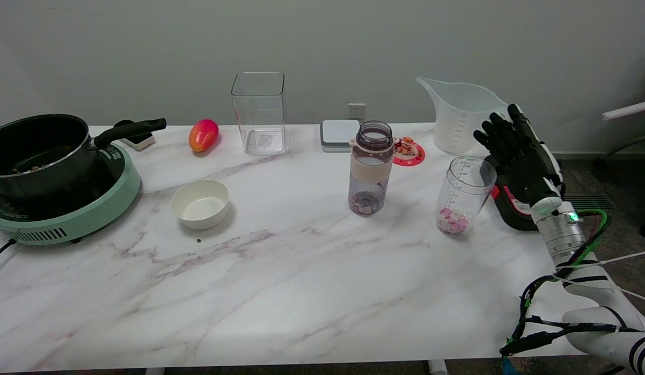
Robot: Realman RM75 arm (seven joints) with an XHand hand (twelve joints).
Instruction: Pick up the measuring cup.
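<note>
The measuring cup (462,194) is a small clear cup with printed graduation marks, standing upright on the marble table's right side. Pink and white pieces lie in its bottom. My right hand (519,169) stands just to the right of the cup, palm turned toward it, fingers (502,133) stretched upward and apart. The hand holds nothing. A narrow gap shows between the palm and the cup's wall, so it does not touch the cup.
A large translucent jug (460,115) stands behind the cup and hand. A clear bottle (372,167) with pieces inside stands left of the cup. Farther off are a red coaster (409,151), small scale (339,134), tall clear container (259,112), white bowl (200,203), mango (203,134) and a pot (38,151) on a green cooker (67,213).
</note>
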